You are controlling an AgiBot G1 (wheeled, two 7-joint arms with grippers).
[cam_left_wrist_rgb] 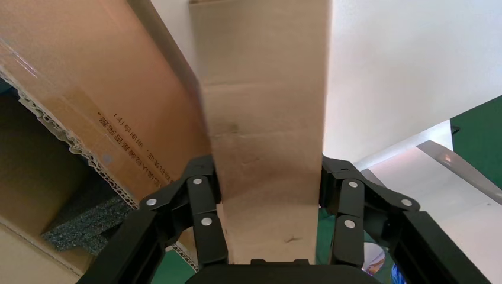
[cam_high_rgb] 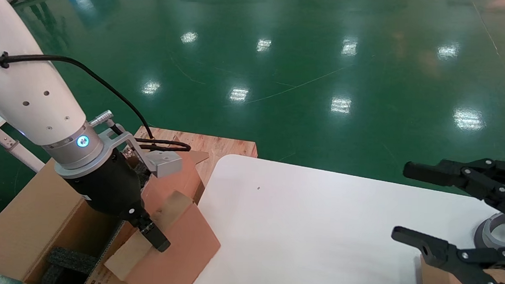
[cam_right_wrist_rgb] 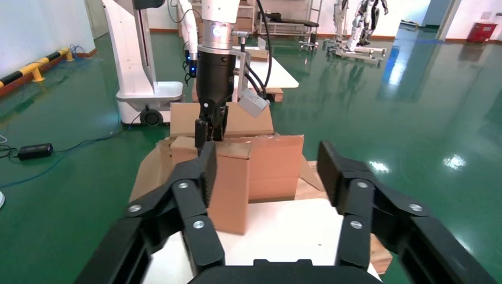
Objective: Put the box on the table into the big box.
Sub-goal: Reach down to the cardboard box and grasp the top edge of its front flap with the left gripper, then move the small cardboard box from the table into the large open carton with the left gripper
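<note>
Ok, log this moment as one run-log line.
left gripper: closing on the box, over the big box edge | right gripper: open, idle over the table | box not yet inside

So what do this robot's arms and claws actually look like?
The left arm is a glossy white tube with small holes. It ends in a silver ring with a glowing blue-white dot, then a black body. A black cable runs along it, and a grey block sits on a bracket. The left claw and right claw are matt black, jointed fingers with silver rivets.
</note>
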